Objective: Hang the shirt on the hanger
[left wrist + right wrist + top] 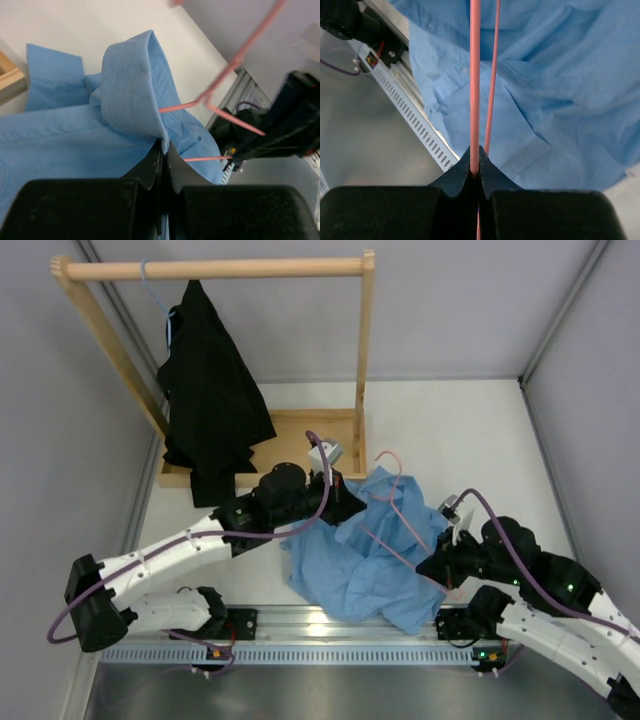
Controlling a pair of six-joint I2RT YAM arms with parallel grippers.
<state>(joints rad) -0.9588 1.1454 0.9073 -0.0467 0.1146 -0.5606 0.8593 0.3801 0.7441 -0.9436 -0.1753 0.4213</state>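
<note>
The shirt (350, 575) lies crumpled on the white tabletop (470, 430), between the two arms and just behind the metal rail (330, 625) at the near edge. Part of it is lifted at the collar. The left hand (163, 150) is pressed together on a fold of that collar, with blue fabric rising in a hump straight from its tips.

The hanger (475, 75) is held up over the right part of the shirt. Its hook points toward the far side of the tabletop, and its thin wires run across the cloth toward the right arm. The right hand (475, 167) is pinched on one of these wires, which rises straight from between its tips. A second wire runs close beside the first, over the shirt. In the left wrist view, one end of the hanger passes behind the raised collar; whether it is inside the shirt cannot be told.

At the far left a wooden rack (215, 269) stands on the tabletop. A black garment (210, 400) hangs from its rod on a blue hanger (152, 290), well apart from the shirt.
</note>
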